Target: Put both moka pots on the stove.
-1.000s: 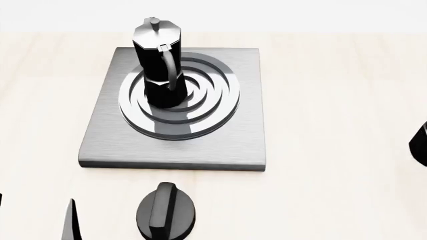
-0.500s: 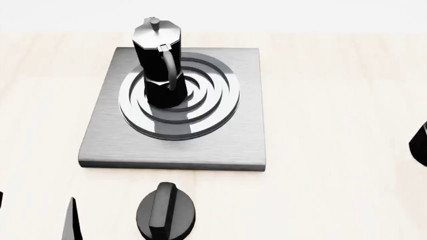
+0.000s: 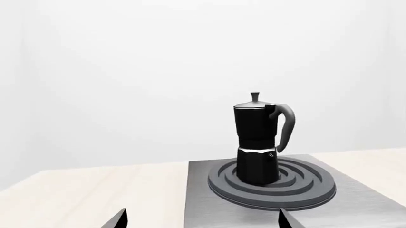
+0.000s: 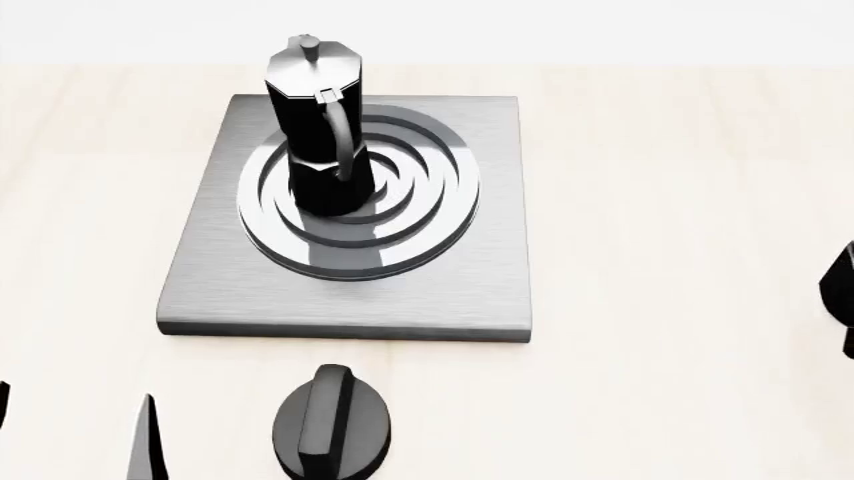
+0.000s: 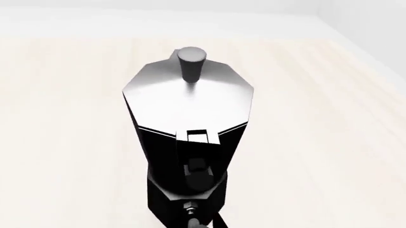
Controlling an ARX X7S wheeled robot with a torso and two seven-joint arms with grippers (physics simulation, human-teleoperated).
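Now closing on second pot [image 5: 187,137], jaws unseen, state untellable; risking tipping it or bumping first pot [image 4: 318,125] crowding stove [image 4: 200,270] centre.

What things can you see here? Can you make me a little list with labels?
pot on stove: one moka pot stands upright on the ring burner
stove: grey square plate on a pale wooden table
second pot: another moka pot stands on the table, seen only by the right wrist camera
knob: squat black knob in front of the stove
left gripper: open, empty
right gripper: not visible
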